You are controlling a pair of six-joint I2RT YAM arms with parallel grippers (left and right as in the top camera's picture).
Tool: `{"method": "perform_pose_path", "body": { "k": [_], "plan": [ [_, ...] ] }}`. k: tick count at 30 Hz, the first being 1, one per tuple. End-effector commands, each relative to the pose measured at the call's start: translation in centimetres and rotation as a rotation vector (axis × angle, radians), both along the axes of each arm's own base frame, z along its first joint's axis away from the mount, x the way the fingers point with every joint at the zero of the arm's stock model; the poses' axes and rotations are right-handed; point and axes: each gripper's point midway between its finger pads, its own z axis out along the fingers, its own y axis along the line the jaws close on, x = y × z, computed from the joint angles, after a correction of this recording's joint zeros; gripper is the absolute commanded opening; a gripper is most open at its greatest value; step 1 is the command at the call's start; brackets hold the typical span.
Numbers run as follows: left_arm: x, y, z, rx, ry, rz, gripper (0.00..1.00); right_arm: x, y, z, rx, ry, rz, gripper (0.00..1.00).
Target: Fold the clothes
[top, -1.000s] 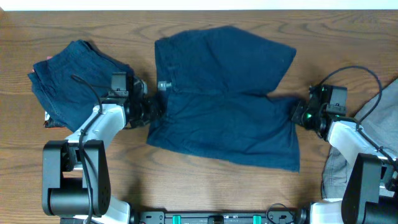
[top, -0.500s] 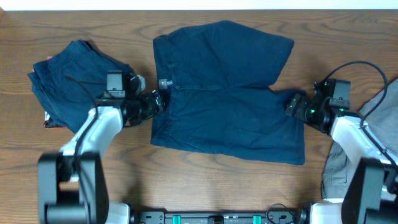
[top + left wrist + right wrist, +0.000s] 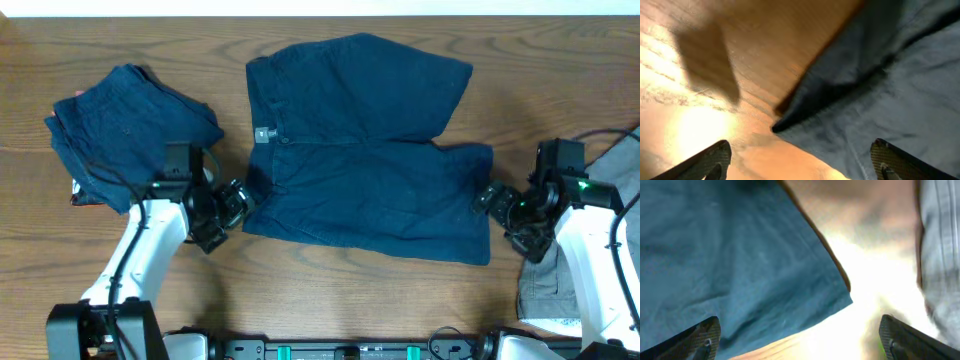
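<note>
A strip of bare wood on the table ran along the near side of the navy shorts, and a narrower strip separated their waistband from the folded pile at the left. Their far edge lay close to the back edge of the table. The shorts lay flat in the middle, waistband to the left with its button showing, and both legs pointed right (the far leg angled slightly away from the near one). The left gripper hovered just beside the near waistband corner. In the left wrist view its fingers stood wide apart with nothing between them, and the cloth corner lay on the wood beyond. The right gripper sat at the near leg's hem, its fingers likewise spread wide and holding nothing. The hem corner lay flat ahead of it. A grey garment crowded the right edge, leaving little wood between it and the hem, and the right arm lay partly over it.
</note>
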Motion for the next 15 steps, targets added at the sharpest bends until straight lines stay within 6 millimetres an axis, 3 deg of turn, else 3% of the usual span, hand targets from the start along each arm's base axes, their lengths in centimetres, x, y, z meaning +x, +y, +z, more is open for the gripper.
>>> {"method": "perform_pose_path", "body": {
  "k": [1, 6, 10, 13, 14, 15],
  "plan": [
    [-0.8, 0.1, -1.6, 0.002, 0.036, 0.084, 0.86, -0.8, 0.3, -0.5, 0.038, 0.045, -0.165, 0.99],
    [-1.4, -0.9, -3.1, -0.007, 0.019, 0.082, 0.85, -1.6, 0.5, -0.8, 0.045, 0.075, -0.171, 0.99],
    [-0.5, -1.9, -3.5, -0.019, -0.049, 0.069, 0.84, -2.9, 0.7, -1.0, 0.052, 0.132, -0.212, 0.99],
    [0.0, -2.3, -3.4, -0.018, -0.076, 0.054, 0.73, -3.6, 0.9, -1.3, 0.056, 0.158, -0.219, 0.99],
    [0.1, -2.2, -3.4, -0.013, -0.083, 0.054, 0.66, -3.8, 0.9, -1.5, 0.056, 0.167, -0.222, 0.99],
    [0.2, -2.2, -3.4, -0.011, -0.085, 0.055, 0.49, -4.1, 1.0, -1.8, 0.057, 0.178, -0.226, 0.99]
  ]
}}
